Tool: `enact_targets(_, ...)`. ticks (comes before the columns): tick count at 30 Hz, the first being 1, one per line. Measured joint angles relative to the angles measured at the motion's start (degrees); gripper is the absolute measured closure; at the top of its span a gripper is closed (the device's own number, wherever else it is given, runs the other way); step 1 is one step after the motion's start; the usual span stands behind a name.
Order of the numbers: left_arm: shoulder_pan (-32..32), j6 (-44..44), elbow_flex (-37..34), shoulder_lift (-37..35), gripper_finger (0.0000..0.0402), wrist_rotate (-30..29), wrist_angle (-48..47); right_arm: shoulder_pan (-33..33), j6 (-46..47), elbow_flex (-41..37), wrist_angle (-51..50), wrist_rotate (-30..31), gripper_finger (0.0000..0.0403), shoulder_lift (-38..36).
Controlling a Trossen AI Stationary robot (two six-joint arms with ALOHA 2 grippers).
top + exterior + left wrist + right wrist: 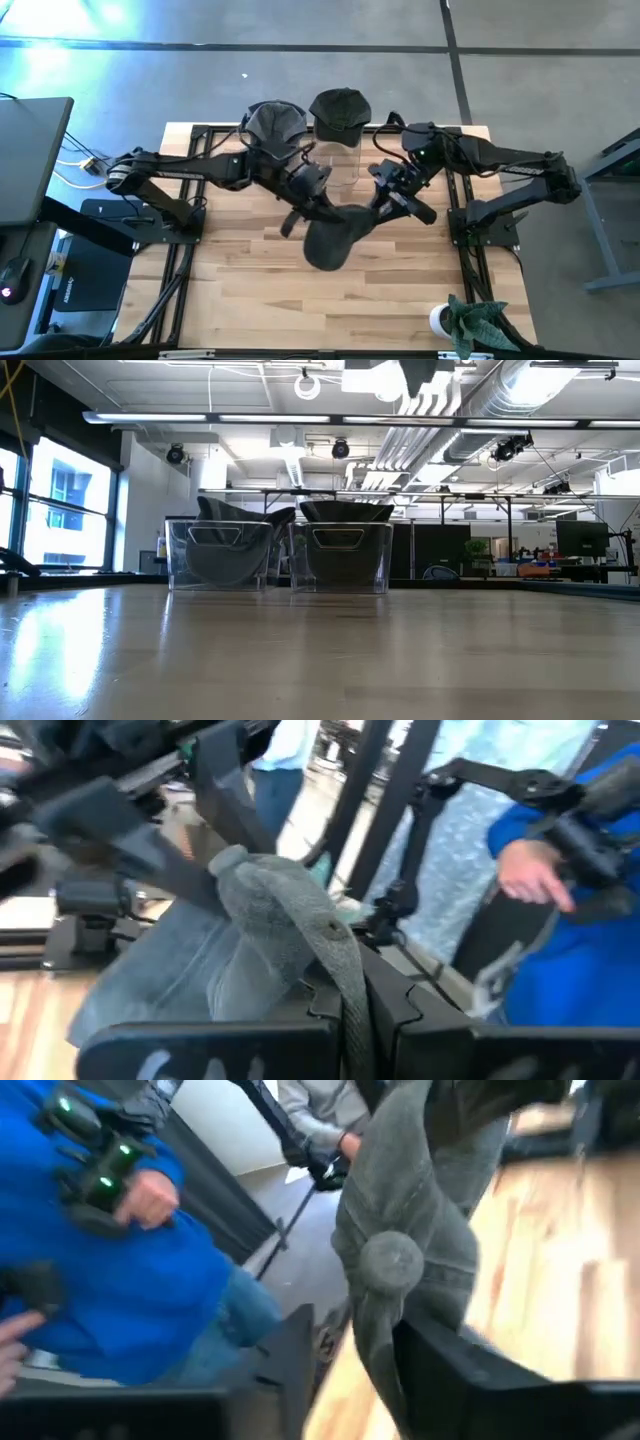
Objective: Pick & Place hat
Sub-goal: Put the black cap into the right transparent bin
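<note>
A dark grey hat hangs over the table's middle, held by my left gripper alone and lifted clear; the low view shows nothing of it. My left gripper is shut on its left side and my right gripper is opening at its right side. Its crown button shows in the right wrist view. Two more dark hats sit in clear bins at the table's far edge. My left gripper pinches a band of the hat's grey cloth between its two fingers, coming from the table's left. The cloth rises out of the fingers in a bunched fold, and the hat is clear of the table. My right gripper has the hat's cloth just below the crown button between its two parted fingers, coming from the table's right. The hat hangs clear of the table.
A potted plant in a white pot stands at the table's near right corner. Black frame rails run along both sides of the table. A person in blue stands near the table; a hand shows there.
</note>
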Motion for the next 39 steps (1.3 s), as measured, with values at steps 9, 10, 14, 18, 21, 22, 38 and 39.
enact_targets(9,1.35,-1.52,-0.10,-2.98,0.0400,4.07,0.43,1.99,-25.57,0.00,3.44,6.75,0.0129,5.34)
enact_targets(10,1.73,-1.49,-0.07,-3.17,0.0400,4.20,0.39,2.26,-26.52,-0.01,4.43,5.84,0.0125,6.25)
enact_targets(14,3.17,-3.16,-0.13,-4.09,0.0401,5.68,-1.43,2.79,-22.60,-0.08,8.84,-3.28,0.0133,9.70)
enact_targets(18,4.12,-3.34,-0.01,-6.05,0.0401,6.27,-5.64,2.75,-11.74,-0.07,8.85,-14.93,0.0157,9.66)
enact_targets(21,4.60,-2.83,-0.04,-6.75,0.0401,7.81,-7.35,2.57,-2.35,-0.07,9.72,-23.56,0.0178,8.23)
enact_targets(22,4.51,-2.67,-0.04,-6.73,0.0401,8.17,-7.60,2.87,0.15,-0.07,10.31,-24.11,0.0187,7.58)
enact_targets(38,4.51,-9.18,0.04,-3.03,0.0281,13.50,-5.04,6.79,10.99,-0.07,18.26,-4.69,0.0396,6.16)
enact_targets(39,4.47,-9.26,-0.02,-2.94,0.0264,15.29,-5.18,6.79,11.08,-0.07,18.67,-4.28,0.0397,6.16)
